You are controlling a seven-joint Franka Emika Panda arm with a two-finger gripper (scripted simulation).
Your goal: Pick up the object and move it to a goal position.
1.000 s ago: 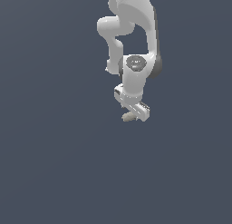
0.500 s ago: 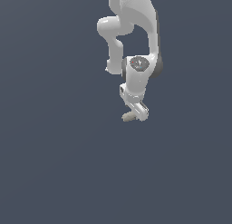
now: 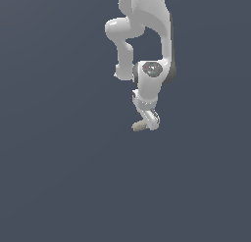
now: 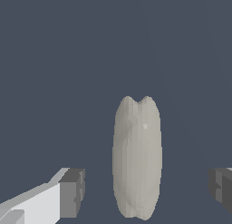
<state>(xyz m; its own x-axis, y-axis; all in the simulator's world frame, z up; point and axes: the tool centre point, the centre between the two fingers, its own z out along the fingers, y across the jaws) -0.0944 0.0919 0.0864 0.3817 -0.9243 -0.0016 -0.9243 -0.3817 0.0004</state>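
The object point(image 4: 137, 157) is a matte beige-grey lump, long and rounded with a shallow notch at one end. In the wrist view it lies between my two dark finger pads point(image 4: 72, 192), with a gap on each side, so the gripper point(image 4: 145, 191) is open above it. From the exterior view the white gripper point(image 3: 147, 122) hangs low under the arm, and the object point(image 3: 138, 126) pokes out at the fingertips toward the exterior view's left.
A plain dark grey-blue floor point(image 3: 59, 177) fills both views. The white arm point(image 3: 142, 30) comes down from the upper middle of the exterior view.
The wrist has turned and shifted a little, lining the fingertips up with the object. The object itself has stayed where it was.
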